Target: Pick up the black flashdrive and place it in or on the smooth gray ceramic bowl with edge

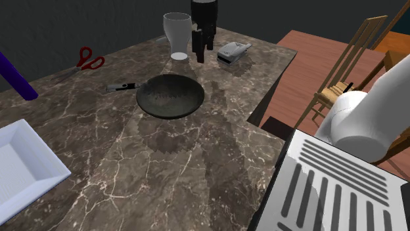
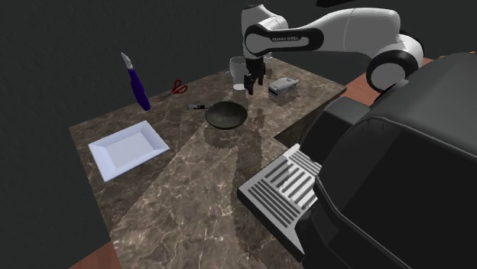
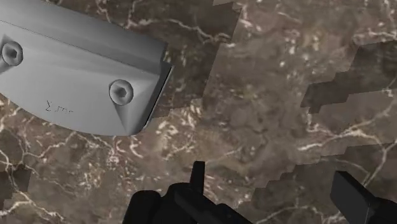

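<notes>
1. A white Franka arm's black gripper (image 1: 204, 52) is hovering above the far end of a marbled tabletop (image 1: 197, 164). Its fingers are standing apart and gripping nothing, and bare marble is showing between them in the wrist view.
2. The black flashdrive (image 1: 123, 86) is lying flat on the marble just beside the dark grey bowl (image 1: 170, 96). It is sitting at the bowl's nine o'clock in the shoulder view, apparently clear of the rim.
3. The gripper is hanging at the bowl's one o'clock, flanked by a clear glass (image 1: 177, 36) at its nine o'clock and a grey stapler-like device (image 1: 233, 51) at its three o'clock. The step in hand is judged to be the reach to the drive, which is lying at the gripper's eight o'clock.
4. Doing it well is likely meaning rising clear of the glass, then travelling toward eight o'clock past the bowl's rim. The jaws should be turning to span the drive's narrow width, since its long axis is running roughly nine-to-three.
5. The drive is looking thin and low, so the fingertips should be coming down almost to the marble before closing, centred on its body. An off-centre pinch is risking a skid toward the red-handled scissors (image 1: 85, 60) at the drive's ten o'clock.
</notes>
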